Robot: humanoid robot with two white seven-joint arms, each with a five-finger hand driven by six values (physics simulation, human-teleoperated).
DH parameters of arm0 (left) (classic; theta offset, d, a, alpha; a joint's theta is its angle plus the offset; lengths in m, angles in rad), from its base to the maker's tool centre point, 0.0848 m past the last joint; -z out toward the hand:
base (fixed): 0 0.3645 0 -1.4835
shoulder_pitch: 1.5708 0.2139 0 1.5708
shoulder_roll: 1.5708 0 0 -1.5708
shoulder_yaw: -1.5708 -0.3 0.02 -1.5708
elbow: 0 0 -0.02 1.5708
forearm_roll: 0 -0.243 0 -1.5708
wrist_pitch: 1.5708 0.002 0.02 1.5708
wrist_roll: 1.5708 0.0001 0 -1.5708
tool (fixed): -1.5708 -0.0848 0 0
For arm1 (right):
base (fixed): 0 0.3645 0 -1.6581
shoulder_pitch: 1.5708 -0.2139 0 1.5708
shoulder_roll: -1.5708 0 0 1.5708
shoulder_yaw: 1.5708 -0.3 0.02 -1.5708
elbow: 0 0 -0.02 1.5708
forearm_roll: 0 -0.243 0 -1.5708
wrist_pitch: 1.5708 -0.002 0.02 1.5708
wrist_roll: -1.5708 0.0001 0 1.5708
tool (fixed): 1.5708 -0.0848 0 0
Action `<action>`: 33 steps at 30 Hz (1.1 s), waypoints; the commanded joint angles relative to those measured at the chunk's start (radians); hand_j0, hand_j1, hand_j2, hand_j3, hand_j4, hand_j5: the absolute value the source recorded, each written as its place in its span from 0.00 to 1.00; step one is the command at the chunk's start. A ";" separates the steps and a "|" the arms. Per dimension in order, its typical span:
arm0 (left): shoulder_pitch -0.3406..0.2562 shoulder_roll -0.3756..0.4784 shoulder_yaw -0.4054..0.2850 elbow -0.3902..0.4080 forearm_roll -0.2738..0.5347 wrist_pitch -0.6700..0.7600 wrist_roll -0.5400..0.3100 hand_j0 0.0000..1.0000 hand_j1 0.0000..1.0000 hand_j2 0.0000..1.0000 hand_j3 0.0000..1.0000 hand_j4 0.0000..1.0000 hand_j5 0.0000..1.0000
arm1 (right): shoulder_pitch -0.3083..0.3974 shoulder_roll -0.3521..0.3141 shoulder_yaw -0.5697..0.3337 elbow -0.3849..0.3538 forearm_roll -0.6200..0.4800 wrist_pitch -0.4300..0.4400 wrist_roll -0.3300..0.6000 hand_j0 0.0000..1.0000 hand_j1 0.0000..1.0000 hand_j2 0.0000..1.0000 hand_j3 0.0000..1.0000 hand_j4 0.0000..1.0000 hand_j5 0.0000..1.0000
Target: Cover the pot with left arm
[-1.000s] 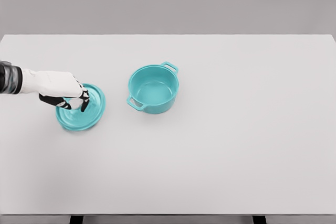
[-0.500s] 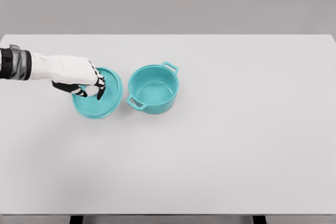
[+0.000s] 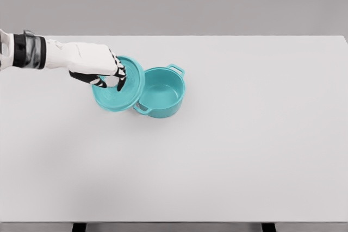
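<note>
- plain grey wall behind, wide white surface [image 3: 228,156] filling most of the view, two dark legs showing at the bottom edge.
- left arm [image 3: 32,52] comes in from the left edge, white shell with a dark band and a grey cuff near the wrist.
- left hand [image 3: 100,69] is clenched around the knob on top of the teal lid [image 3: 117,93], black-and-white fingers [image 3: 120,80] curled down over the lid's centre; the knob itself shows between the fingers.
- lid is held up off the surface, tilted, its right edge higher and its lower left edge dipping.
- lid's right edge overlaps the left rim of the teal pot [image 3: 160,93] in this view; cannot tell if they are touching.
- pot sits upright on the surface, just left of the middle, open and uncovered, inside bottom visible.
- pot has two loop handles: one at the upper right [image 3: 176,68], one at the lower left [image 3: 140,107], the lower left one partly under the lid's edge.
- lid is not yet centred over the pot, most of it is still to the pot's left.
- faint shadow on the surface below the lid and the pot.
</note>
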 commanded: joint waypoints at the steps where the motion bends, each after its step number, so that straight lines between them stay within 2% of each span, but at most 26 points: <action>1: 0.000 -0.029 0.000 0.002 0.005 0.002 0.000 0.45 0.45 0.45 0.45 0.45 0.45 | 0.000 0.000 0.000 0.000 0.000 0.000 0.000 1.00 1.00 1.00 1.00 1.00 1.00; 7: -0.032 -0.101 -0.040 0.006 -0.002 0.002 0.000 0.45 0.45 0.45 0.45 0.45 0.45 | 0.002 0.000 0.000 0.000 0.000 0.000 0.000 1.00 1.00 1.00 1.00 1.00 1.00; 18: -0.075 -0.179 -0.041 0.054 -0.006 0.002 0.000 0.45 0.45 0.45 0.45 0.45 0.45 | 0.000 0.000 0.000 0.000 0.000 0.000 0.000 1.00 1.00 1.00 1.00 1.00 1.00; 22: -0.077 -0.237 -0.041 0.157 -0.025 0.002 0.000 0.45 0.45 0.45 0.45 0.45 0.45 | 0.000 0.000 0.000 0.000 0.000 0.000 0.000 1.00 1.00 1.00 1.00 1.00 1.00; 29: -0.081 -0.266 -0.043 0.218 -0.026 0.002 0.000 0.46 0.46 0.46 0.46 0.46 0.46 | 0.000 0.000 0.000 0.000 0.000 0.000 0.000 1.00 1.00 1.00 1.00 1.00 1.00; 33: -0.080 -0.279 -0.044 0.223 -0.052 0.002 0.000 0.46 0.46 0.46 0.46 0.46 0.46 | 0.000 0.000 0.000 0.000 0.000 0.000 0.000 1.00 1.00 1.00 1.00 1.00 1.00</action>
